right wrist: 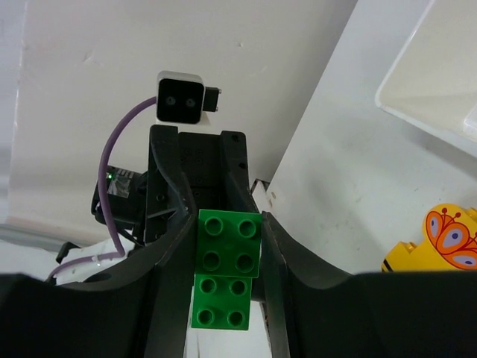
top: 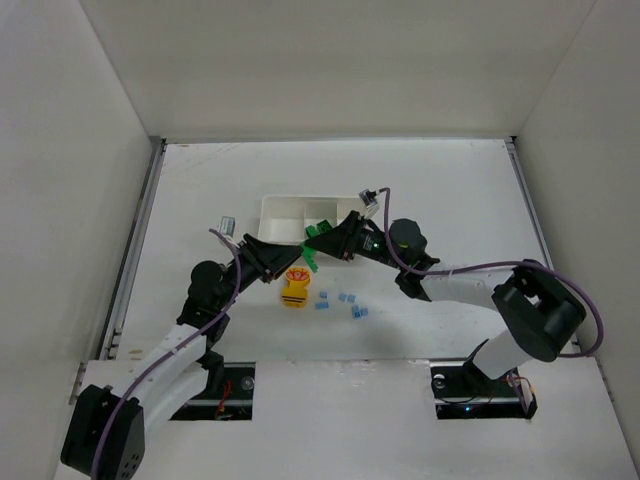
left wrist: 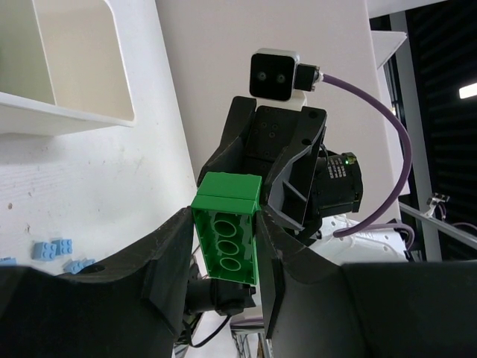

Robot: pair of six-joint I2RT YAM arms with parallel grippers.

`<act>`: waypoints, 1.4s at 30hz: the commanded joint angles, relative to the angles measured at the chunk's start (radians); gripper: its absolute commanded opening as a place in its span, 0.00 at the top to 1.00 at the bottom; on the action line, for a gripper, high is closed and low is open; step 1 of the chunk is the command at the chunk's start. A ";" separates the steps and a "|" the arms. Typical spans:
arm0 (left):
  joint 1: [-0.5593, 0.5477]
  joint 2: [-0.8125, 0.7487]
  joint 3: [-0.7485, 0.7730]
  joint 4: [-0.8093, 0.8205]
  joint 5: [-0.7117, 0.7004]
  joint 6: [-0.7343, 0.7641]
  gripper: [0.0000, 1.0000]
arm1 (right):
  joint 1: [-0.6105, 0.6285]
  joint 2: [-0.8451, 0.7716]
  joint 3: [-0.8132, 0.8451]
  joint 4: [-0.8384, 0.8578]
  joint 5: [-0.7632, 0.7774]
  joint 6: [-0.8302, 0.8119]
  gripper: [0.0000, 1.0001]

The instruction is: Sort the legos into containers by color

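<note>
Two joined green legos [top: 311, 262] hang between both grippers, just in front of the white tray [top: 285, 205]. My left gripper [top: 300, 264] is shut on them; its wrist view shows the hollow underside [left wrist: 227, 235]. My right gripper [top: 323, 250] is shut on the studded side [right wrist: 229, 242], with the second green brick [right wrist: 220, 302] hanging below it. A yellow-orange lego [top: 295, 290] lies on the table below the grippers and also shows in the right wrist view [right wrist: 447, 239]. Several tiny light blue legos [top: 345, 303] lie to its right; some show in the left wrist view [left wrist: 52, 250].
More green [top: 320, 232] shows at the tray's front wall; I cannot tell whether it lies inside. The tray's rim shows in the left wrist view [left wrist: 74, 112] and the right wrist view [right wrist: 432, 97]. The tray's left compartment looks bare. White walls enclose the table.
</note>
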 commanded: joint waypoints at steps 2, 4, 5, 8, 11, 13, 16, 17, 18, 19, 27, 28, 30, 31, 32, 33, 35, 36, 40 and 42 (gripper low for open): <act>0.008 -0.033 0.000 0.063 -0.021 -0.003 0.77 | 0.019 0.016 0.008 0.078 -0.012 0.007 0.64; 0.008 -0.034 -0.003 0.068 -0.022 -0.003 0.70 | 0.019 0.017 0.008 0.078 -0.002 0.007 0.65; 0.008 -0.034 -0.005 0.073 -0.022 -0.003 0.67 | 0.019 0.017 0.008 0.078 0.003 0.007 0.65; 0.011 -0.039 -0.005 0.071 -0.028 -0.003 0.56 | 0.019 0.023 0.015 0.074 0.015 0.006 0.66; 0.014 -0.042 -0.005 0.067 -0.030 0.004 0.46 | 0.019 0.031 0.019 0.072 0.035 0.007 0.66; 0.009 -0.039 -0.005 0.071 -0.030 0.006 0.42 | 0.019 0.039 0.028 0.068 0.049 0.006 0.66; -0.003 -0.028 -0.003 0.074 -0.028 0.017 0.40 | 0.019 0.055 0.044 0.066 0.063 0.007 0.66; -0.008 -0.025 -0.003 0.074 -0.027 0.020 0.40 | 0.019 0.060 0.047 0.066 0.069 0.007 0.66; -0.012 -0.024 -0.003 0.071 -0.028 0.024 0.40 | 0.019 0.065 0.051 0.066 0.077 0.009 0.66; -0.015 -0.021 -0.002 0.070 -0.030 0.031 0.40 | 0.019 0.066 0.056 0.066 0.081 0.014 0.66; -0.060 0.009 0.007 0.074 -0.051 0.055 0.43 | 0.013 0.078 0.082 0.072 0.101 0.044 0.66; -0.069 0.013 0.012 0.074 -0.054 0.060 0.45 | 0.012 0.081 0.084 0.074 0.106 0.049 0.66; -0.081 0.021 0.018 0.074 -0.061 0.067 0.47 | 0.012 0.083 0.084 0.077 0.107 0.055 0.66; -0.084 0.024 0.020 0.074 -0.064 0.069 0.48 | 0.012 0.083 0.085 0.077 0.107 0.055 0.66; -0.086 0.028 0.020 0.074 -0.068 0.070 0.50 | 0.012 0.083 0.085 0.077 0.107 0.055 0.65; -0.087 0.032 0.021 0.074 -0.070 0.070 0.51 | 0.012 0.083 0.085 0.077 0.107 0.055 0.65; -0.089 0.041 0.024 0.074 -0.070 0.074 0.53 | 0.012 0.082 0.085 0.077 0.107 0.057 0.65; -0.090 0.045 0.026 0.076 -0.071 0.075 0.54 | 0.012 0.082 0.084 0.077 0.107 0.058 0.65; -0.097 0.053 0.027 0.080 -0.079 0.078 0.66 | 0.009 0.082 0.081 0.087 0.101 0.066 0.65; -0.095 0.047 0.024 0.080 -0.081 0.078 0.73 | 0.001 0.078 0.073 0.097 0.095 0.072 0.65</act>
